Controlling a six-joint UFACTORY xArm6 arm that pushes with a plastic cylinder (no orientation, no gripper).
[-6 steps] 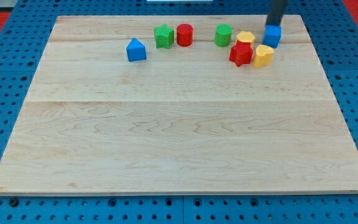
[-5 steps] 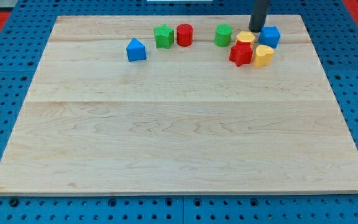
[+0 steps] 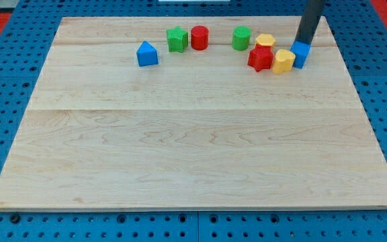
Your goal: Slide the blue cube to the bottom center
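The blue cube (image 3: 302, 55) sits near the board's top right, touching the right side of a yellow block (image 3: 283, 61). My tip (image 3: 304, 43) stands right behind the cube, at its top edge, with the dark rod rising out of the view's top. A red star-shaped block (image 3: 260, 58) lies left of the yellow block, and a second yellow block (image 3: 265, 41) lies just above the red one.
A green block (image 3: 241, 37), a red cylinder (image 3: 199, 37) and a green star-shaped block (image 3: 177, 39) line the top of the wooden board (image 3: 193, 154). A blue triangular block (image 3: 147, 54) lies left of them. Blue pegboard surrounds the board.
My tip went left behind the yellow block, then swung right behind the blue cube. The cube has slid down and slightly right, now against the lower yellow block.
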